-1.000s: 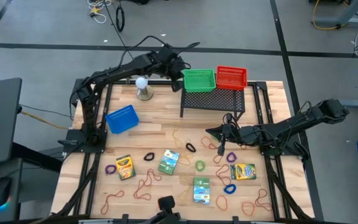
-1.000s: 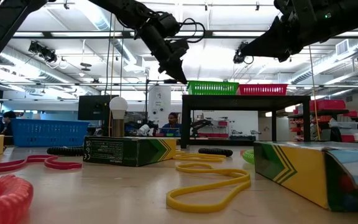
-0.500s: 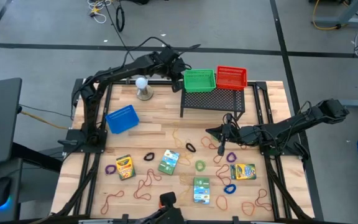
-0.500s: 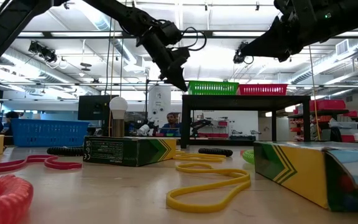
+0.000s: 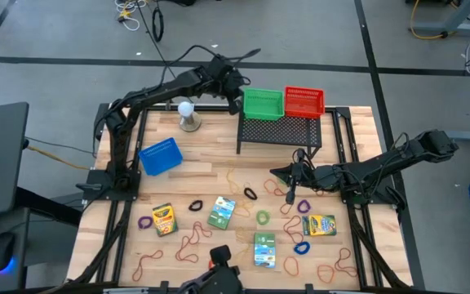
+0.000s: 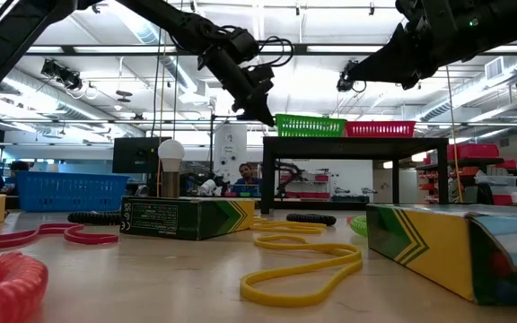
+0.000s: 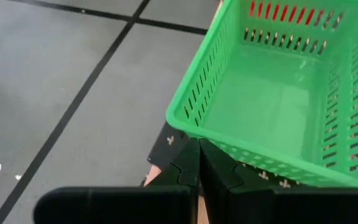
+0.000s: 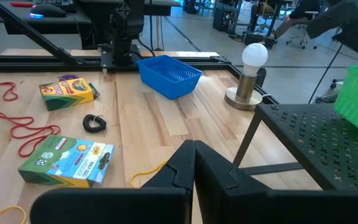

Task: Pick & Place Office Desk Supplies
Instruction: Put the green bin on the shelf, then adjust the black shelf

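Note:
The supplies lie on the wooden table: crayon boxes (image 5: 163,219), (image 5: 221,212), (image 5: 264,249), (image 5: 319,224), reddish rubber bands (image 5: 190,241), and small loops, among them purple (image 5: 144,221), black (image 5: 250,193) and green (image 5: 263,217). My left gripper (image 5: 237,104) (image 6: 267,117) is raised at the far edge, shut, against the green basket (image 5: 263,104) that stands on the black mesh rack (image 5: 280,131). My right gripper (image 5: 290,192) hovers shut above the table's middle, in front of the rack, and I see nothing between its fingers (image 8: 193,155). My left gripper touches the green basket with its shut fingertips (image 7: 199,149). They meet the outer side of the basket's left wall, low by a corner (image 7: 194,127). The fingers slant down from the table's left. The basket sits with its bottom on the rack top.
A red basket (image 5: 303,101) stands right beside the green one on the rack. A blue basket (image 5: 160,156) and a white ball on a round stand (image 5: 188,114) sit on the table's far left. Bare wood lies between the blue basket and the rack.
My left gripper has moved a little toward the table's right, against the green basket. The basket has slid slightly along the rack top toward the red basket and turned a bit.

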Available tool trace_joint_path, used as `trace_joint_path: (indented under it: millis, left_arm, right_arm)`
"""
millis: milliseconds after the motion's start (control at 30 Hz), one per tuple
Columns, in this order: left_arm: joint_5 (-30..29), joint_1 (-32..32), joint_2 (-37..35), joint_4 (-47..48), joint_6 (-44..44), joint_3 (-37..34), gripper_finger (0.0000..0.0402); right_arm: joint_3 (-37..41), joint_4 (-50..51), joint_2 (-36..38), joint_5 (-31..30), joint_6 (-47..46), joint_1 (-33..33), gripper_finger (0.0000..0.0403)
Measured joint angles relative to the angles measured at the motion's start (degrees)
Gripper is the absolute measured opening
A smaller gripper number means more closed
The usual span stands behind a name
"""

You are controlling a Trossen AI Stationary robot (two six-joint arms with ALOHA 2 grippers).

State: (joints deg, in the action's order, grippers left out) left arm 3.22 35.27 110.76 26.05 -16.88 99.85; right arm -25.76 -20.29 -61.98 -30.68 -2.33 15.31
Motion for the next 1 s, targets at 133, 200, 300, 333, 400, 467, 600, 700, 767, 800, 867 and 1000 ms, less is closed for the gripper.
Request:
trace_joint_path:
  millis: [133,200,300,333,400,467,600,700,767,800,867,1000]
  left_arm:
    - [0.02,1.08,0.0,0.28,0.53,0.0,0.0007]
    - [-0.12,1.57,-0.12,0.94,0.61,0.0,0.0007]
    - [-0.22,2.08,-0.86,2.44,0.63,0.0,0.0007]
    - [-0.23,2.08,-1.2,3.26,0.62,0.0,0.0007]
    - [-0.1,1.92,-2.1,4.06,0.45,-0.55,0.0007]
    - [0.86,1.55,-3.44,3.4,-0.28,-2.5,0.0007]
    - [2.03,0.68,-6.89,-1.99,0.09,-9.26,0.0007]
    - [3.28,0.63,-11.2,-7.99,1.48,-16.69,0.0007]
    - [3.72,0.66,-14.97,-12.42,2.21,-22.52,0.0007]
    - [3.75,0.66,-16.9,-14.86,2.61,-25.64,0.0007]
    - [4.2,0.68,-20.65,-19.99,4.11,-31.79,0.0007]
    - [5.59,-0.23,-28.26,-31.66,6.69,-43.81,0.0007]
  right_arm:
    - [0.0,0.03,0.0,0.0,-0.01,0.0,0.0011]
    - [0.0,0.5,0.0,0.0,-0.53,0.0,0.0011]
    - [0.0,2.31,0.0,-0.21,-2.46,0.0,0.0011]
    - [0.0,3.3,0.0,-0.56,-3.2,0.0,0.0011]
    - [-0.59,6.92,0.0,-2.27,-4.44,-0.05,0.0011]
    - [-2.44,13.79,0.0,-3.89,-6.18,-0.55,0.0011]
    - [-8.43,33.09,0.0,-2.75,-9.42,-3.19,0.0011]
    - [-13.4,49.59,0.12,1.86,-11.93,-6.29,0.001]
    - [-15.7,58.0,0.16,4.28,-13.18,-8.84,0.0007]
    - [-16.26,61.48,0.2,5.2,-13.35,-10.17,0.0005]
    - [-16.55,67.07,0.2,7.0,-13.15,-12.93,0.0004]
    - [-16.57,73.9,0.2,8.99,-11.86,-18.35,0.0005]
